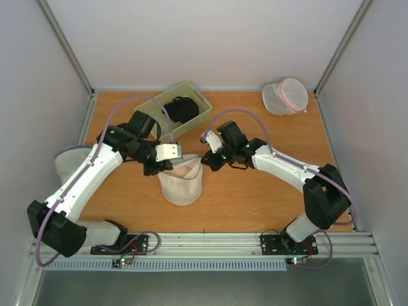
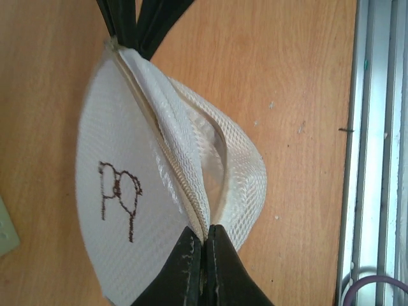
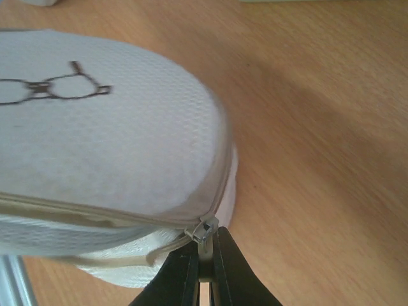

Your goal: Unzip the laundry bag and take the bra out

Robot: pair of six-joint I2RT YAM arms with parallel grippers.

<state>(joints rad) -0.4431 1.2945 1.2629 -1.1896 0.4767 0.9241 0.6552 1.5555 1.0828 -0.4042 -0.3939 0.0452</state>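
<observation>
The round cream-white mesh laundry bag (image 1: 182, 185) stands on edge at the table's middle, held between both grippers. My left gripper (image 1: 163, 167) is shut on the bag's zip seam edge (image 2: 205, 228). My right gripper (image 1: 206, 162) is shut on the small metal zip pull (image 3: 204, 231) at the bag's other end (image 3: 108, 127). Its fingers (image 2: 131, 22) show at the top of the left wrist view. The zip (image 2: 162, 146) is partly parted, and the mesh bulges open beside it. Peach-toned fabric (image 1: 190, 169) shows in the opening; I cannot tell whether it is the bra.
A green basket (image 1: 199, 101) holding a dark item stands behind the bag. A white mesh bag with a pink zip (image 1: 285, 95) lies at the back right. A greyish-white mesh bag (image 1: 66, 163) lies at the left under my left arm. The metal rail (image 1: 210, 242) lines the near edge.
</observation>
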